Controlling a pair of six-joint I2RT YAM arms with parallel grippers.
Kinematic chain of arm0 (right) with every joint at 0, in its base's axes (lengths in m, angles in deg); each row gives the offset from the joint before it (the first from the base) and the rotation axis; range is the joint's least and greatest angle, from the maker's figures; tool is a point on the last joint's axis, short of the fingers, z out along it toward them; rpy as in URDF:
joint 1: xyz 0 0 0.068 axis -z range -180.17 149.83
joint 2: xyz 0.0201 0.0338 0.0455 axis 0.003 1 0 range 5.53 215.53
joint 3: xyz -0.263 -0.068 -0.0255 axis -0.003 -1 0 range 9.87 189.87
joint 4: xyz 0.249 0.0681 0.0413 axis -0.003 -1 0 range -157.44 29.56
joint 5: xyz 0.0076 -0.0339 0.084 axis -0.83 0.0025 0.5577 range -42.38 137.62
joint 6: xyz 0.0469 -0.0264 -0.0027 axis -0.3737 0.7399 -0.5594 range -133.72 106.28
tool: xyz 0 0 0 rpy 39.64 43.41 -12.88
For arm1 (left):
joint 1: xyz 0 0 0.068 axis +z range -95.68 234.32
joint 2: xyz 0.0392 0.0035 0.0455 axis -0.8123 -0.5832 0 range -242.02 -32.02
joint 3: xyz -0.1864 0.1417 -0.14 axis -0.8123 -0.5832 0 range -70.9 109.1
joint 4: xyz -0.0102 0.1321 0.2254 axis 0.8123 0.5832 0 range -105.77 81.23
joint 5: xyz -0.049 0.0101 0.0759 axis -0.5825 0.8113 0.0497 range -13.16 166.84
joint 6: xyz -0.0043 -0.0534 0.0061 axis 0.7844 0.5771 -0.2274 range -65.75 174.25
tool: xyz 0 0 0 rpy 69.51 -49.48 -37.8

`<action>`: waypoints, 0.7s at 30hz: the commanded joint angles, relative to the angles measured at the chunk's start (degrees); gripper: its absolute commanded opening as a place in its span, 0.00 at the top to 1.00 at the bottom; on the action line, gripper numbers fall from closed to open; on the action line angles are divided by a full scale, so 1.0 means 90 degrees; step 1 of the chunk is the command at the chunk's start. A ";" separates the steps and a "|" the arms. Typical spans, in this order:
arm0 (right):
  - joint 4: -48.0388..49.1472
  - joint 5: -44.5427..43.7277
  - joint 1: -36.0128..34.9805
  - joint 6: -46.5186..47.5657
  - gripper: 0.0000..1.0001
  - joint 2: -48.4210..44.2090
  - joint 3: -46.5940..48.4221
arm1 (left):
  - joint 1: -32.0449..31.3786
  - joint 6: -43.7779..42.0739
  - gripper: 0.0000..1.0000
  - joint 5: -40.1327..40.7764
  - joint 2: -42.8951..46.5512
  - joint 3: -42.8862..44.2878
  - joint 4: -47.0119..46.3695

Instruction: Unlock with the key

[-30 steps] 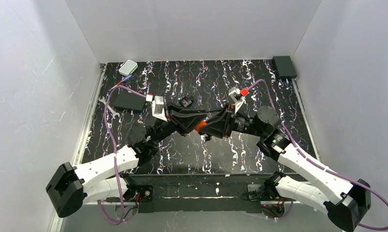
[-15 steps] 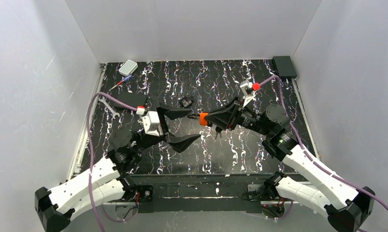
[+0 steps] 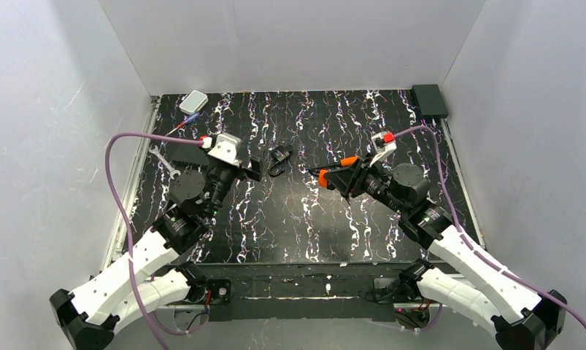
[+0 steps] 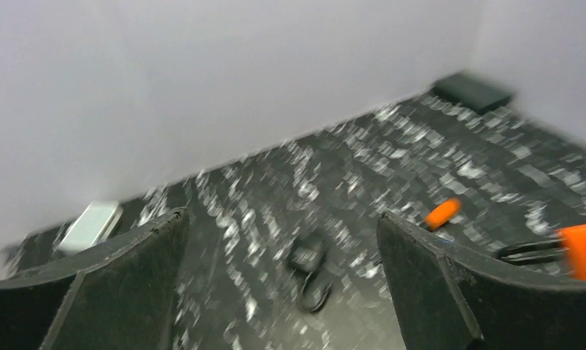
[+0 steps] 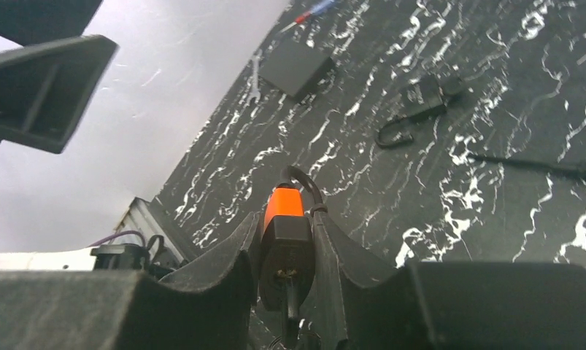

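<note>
My right gripper is shut on a small orange padlock, held above the table with its shackle pointing away from the wrist. From above, the padlock shows at the tip of my right gripper. A narrow dark piece that looks like the key, edge-on, stands in the keyhole on the lock's black underside. My left gripper is wide open and holds nothing. It sits back at the left, well apart from the padlock.
A black power adapter lies on the mat between the arms. An orange-handled screwdriver lies close to my right gripper. A wrench, a white box and a black box sit at the edges.
My left gripper, closed in against the padlock a second ago, has opened wide and pulled back to the left. My right gripper has swung slightly right, still holding the padlock.
</note>
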State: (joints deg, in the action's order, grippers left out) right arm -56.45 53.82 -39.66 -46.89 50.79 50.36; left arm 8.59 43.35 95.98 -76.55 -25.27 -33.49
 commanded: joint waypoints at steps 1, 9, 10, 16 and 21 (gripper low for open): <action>0.0474 -0.0303 0.0028 -0.0344 0.99 0.0123 -0.0211 | 0.0473 0.0014 0.02 0.0849 0.0017 -0.0292 0.0328; 0.1291 -0.0338 0.0056 -0.0581 0.99 0.0889 -0.0544 | 0.0648 0.0523 0.02 0.0448 -0.0073 -0.0411 0.0574; 0.1353 -0.0366 0.0065 -0.0543 0.99 0.1063 -0.0534 | 0.0648 0.0523 0.02 0.0448 -0.0076 -0.0403 0.0593; 0.2098 -0.0654 0.0229 -0.0268 0.99 0.1871 -0.0635 | 0.0648 0.0333 0.02 0.0817 -0.0115 -0.0406 0.0709; 0.2598 -0.1027 0.0256 0.0655 0.99 0.2569 -0.0552 | 0.0648 0.0290 0.02 0.0906 -0.0070 -0.0436 0.0727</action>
State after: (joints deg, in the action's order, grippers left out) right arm -44.32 47.83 -37.67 -47.74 71.25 44.44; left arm 14.14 46.57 101.83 -77.73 -28.88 -27.26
